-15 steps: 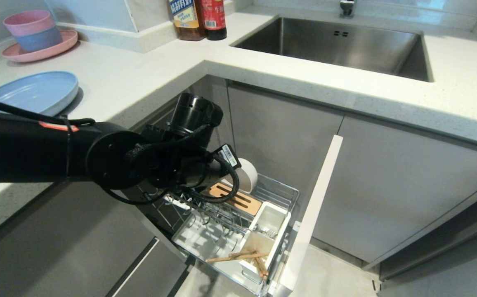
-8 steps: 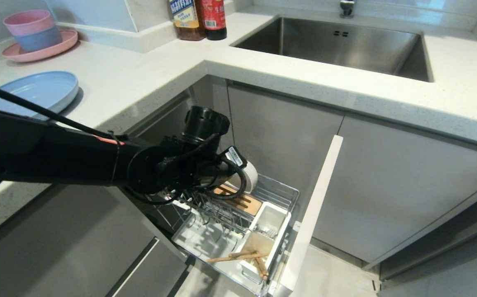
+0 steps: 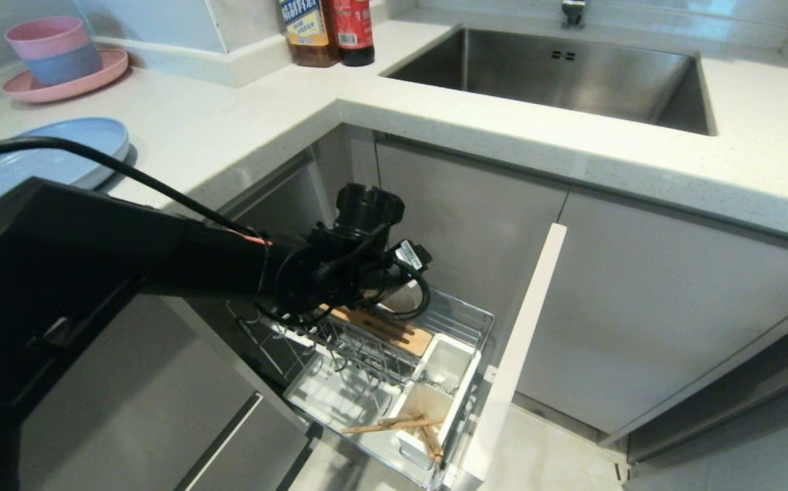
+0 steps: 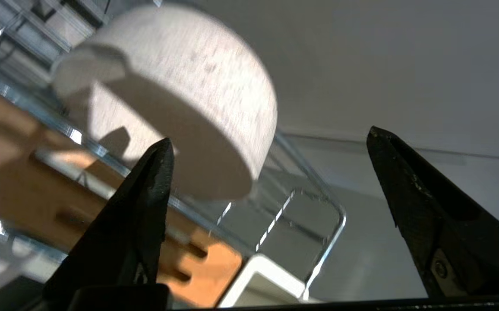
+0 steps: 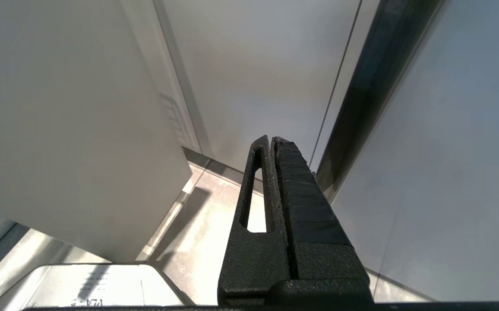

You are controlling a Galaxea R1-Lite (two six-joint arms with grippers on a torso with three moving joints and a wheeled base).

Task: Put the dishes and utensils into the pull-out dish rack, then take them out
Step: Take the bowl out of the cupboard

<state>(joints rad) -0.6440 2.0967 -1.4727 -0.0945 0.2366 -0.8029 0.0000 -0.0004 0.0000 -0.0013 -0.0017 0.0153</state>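
The cream bowl sits tipped at the back of the wire rack, behind the knife block. The left claw gapes wide, empty, just short of it. The right claw is clenched, parked near the floor.

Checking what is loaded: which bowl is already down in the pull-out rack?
The cream-white bowl, tipped on its side at the rack's back. The pink and blue bowls are stacked on the counter.

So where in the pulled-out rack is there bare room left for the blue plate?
The plate prongs stand empty over the white tray, between the wooden knife block and the chopsticks. The back corner is crowded: the cream bowl sits there with the open left gripper before it.
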